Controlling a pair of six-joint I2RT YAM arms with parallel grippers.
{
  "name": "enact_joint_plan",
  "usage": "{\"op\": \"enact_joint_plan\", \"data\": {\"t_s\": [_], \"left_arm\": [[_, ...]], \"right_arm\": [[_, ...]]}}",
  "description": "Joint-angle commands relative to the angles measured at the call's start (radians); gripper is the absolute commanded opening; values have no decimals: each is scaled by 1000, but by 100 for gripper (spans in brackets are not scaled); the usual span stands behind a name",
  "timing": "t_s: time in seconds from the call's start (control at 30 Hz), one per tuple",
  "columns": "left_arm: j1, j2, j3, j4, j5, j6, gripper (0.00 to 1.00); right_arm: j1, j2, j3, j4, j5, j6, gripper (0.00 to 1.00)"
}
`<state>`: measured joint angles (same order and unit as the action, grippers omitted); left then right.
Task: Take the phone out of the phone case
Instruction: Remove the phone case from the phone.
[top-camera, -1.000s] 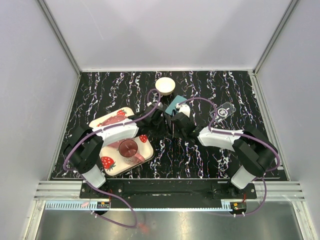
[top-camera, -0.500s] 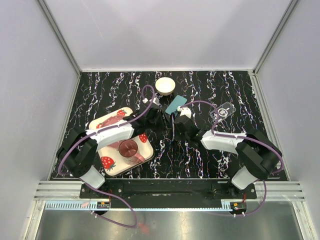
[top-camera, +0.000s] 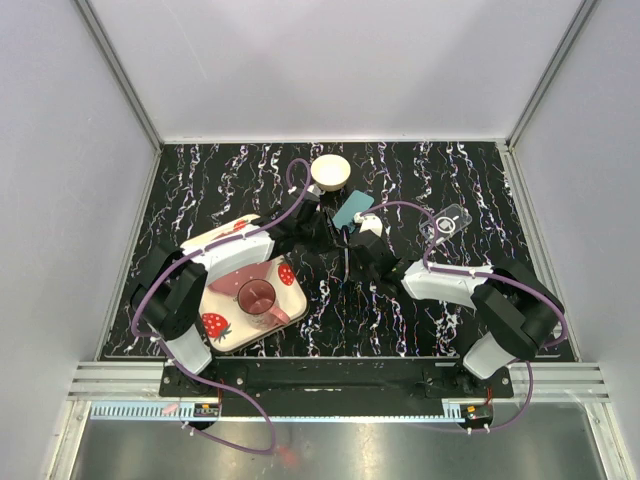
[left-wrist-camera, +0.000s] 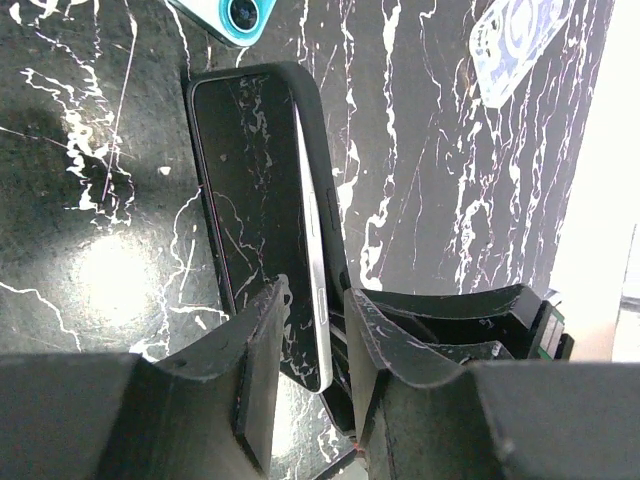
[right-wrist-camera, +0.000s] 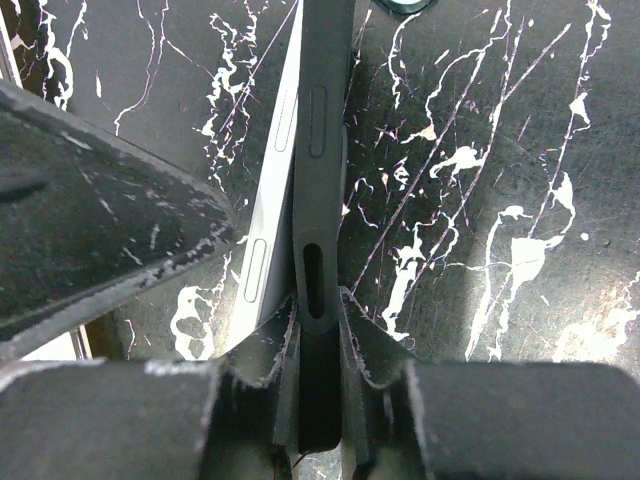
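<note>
A phone (left-wrist-camera: 260, 200) with a silver edge stands on its long edge at the table's middle (top-camera: 345, 255). A black case (left-wrist-camera: 325, 180) is behind it. In the right wrist view the phone (right-wrist-camera: 275, 180) leans away to the left of the case (right-wrist-camera: 325, 120). My left gripper (left-wrist-camera: 312, 300) straddles the phone's near end with its fingers parted. It comes in from the left in the top view (top-camera: 325, 235). My right gripper (right-wrist-camera: 318, 305) is shut on the case's edge, from the right in the top view (top-camera: 362, 248).
A teal case (top-camera: 352, 208) and a cream round bowl (top-camera: 329, 171) lie just behind the grippers. A clear case (top-camera: 447, 222) lies at the right. One strawberry tray sits at the left, holding a pink cup (top-camera: 258, 296).
My left forearm has swung toward the back and now crosses the tray. The left gripper reaches the phone from further back. The right arm has barely moved.
</note>
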<state>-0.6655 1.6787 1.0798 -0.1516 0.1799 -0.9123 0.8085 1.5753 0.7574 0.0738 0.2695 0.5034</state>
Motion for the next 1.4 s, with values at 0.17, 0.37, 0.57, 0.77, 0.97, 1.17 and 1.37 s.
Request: {"op": "enact_joint_plan", "data": {"t_s": [0.17,0.37,0.57,0.77,0.97,1.17,1.37], "left_arm": [[-26,53,58,-35,49,56,34],[-39,82,62,-42,47,55,33],[-42,61,64,-41,23,55,33],[-77,107,190,-268,-117,118,32],[-135,162,282,-419,-301,109,51],[-140,206,298,-422,-316,35,50],[-143,251,322,-468,-418,-20,44]], "right_arm": [[0,-32,39,64,7,-14,0],[0,-29,46,66,5,-14,0],[-2,-31,48,66,5,-16,0],[-2,-54,51,63,19,-12,0],[1,-75,53,76,22,1,0],[9,-89,46,90,16,15,0],[29,-106,43,90,31,20,0]]}}
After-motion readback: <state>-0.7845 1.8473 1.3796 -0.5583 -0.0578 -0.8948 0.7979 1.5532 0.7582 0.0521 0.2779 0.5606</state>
